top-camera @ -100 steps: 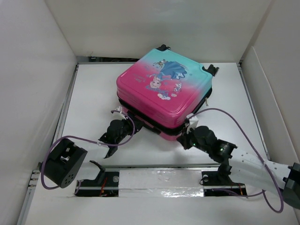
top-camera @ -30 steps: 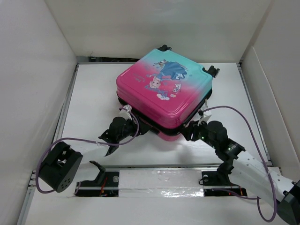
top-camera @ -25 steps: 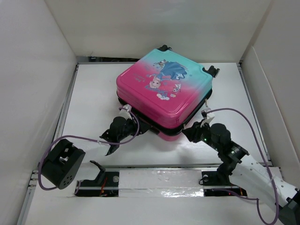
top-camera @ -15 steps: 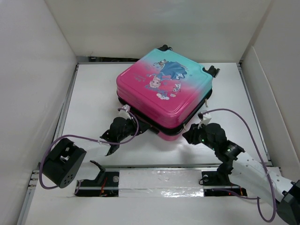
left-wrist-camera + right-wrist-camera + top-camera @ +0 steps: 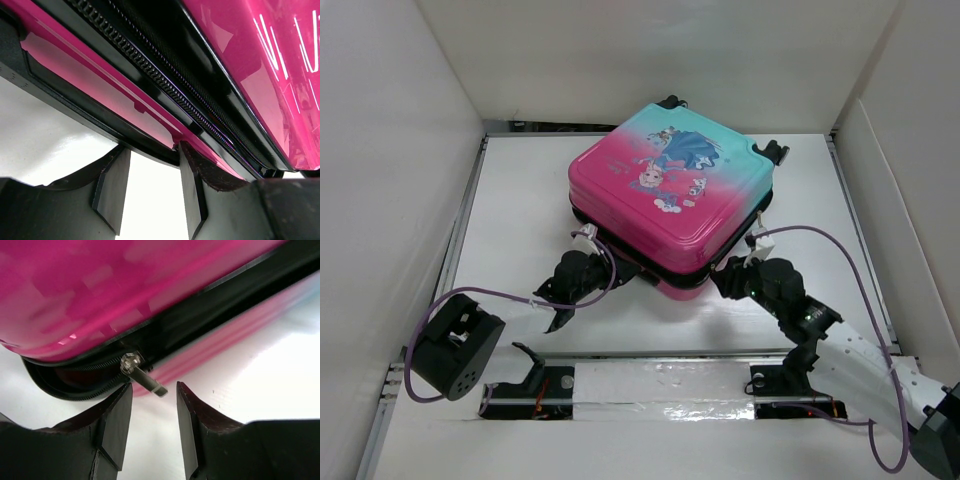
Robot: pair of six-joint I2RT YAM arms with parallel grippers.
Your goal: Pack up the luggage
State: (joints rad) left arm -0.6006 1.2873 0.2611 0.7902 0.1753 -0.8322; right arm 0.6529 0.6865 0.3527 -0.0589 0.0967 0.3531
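White table (image 5: 520,180) closed in by plain boards, far wall (image 5: 660,50), left wall (image 5: 380,150), right wall (image 5: 910,150), shiny silver strip (image 5: 660,385) laid along the near edge

White table (image 5: 520,200), matte and bare around the edges, the luggage (image 5: 670,195) lying flat on it just beyond the middle, turned at an angle, pink end nearest, teal end and wheels farthest.

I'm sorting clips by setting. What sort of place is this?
Probably a robot test cell in a lab, not a home: a white table boxed in by plain white panels, a left robot arm and a right robot arm at its near edge, and a child's suitcase on it.
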